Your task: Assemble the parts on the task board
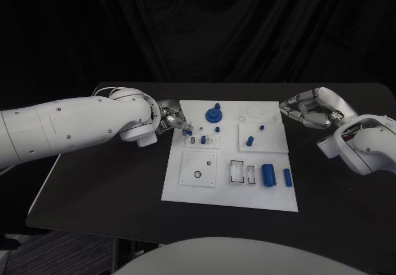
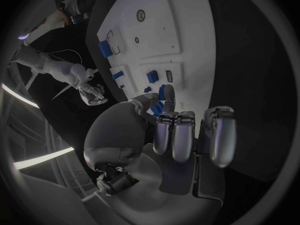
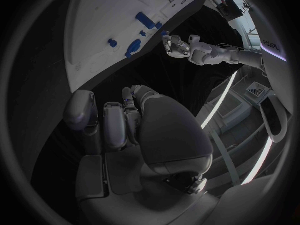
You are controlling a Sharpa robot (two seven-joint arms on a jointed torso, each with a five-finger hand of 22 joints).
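The left hand (image 1: 171,121) pinches a small blue part (image 1: 188,132) at the white task board's (image 1: 206,195) edge, while the right hand (image 1: 310,111) hovers beside it, fingers curled in, holding nothing.

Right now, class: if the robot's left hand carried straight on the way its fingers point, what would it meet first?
Probably the small blue part on the task board; the left hand points down over the board's far-left area, though depth is unclear.

White task board (image 1: 216,192) — blue parts (image 1: 268,174); black table (image 1: 107,189); silver hands.
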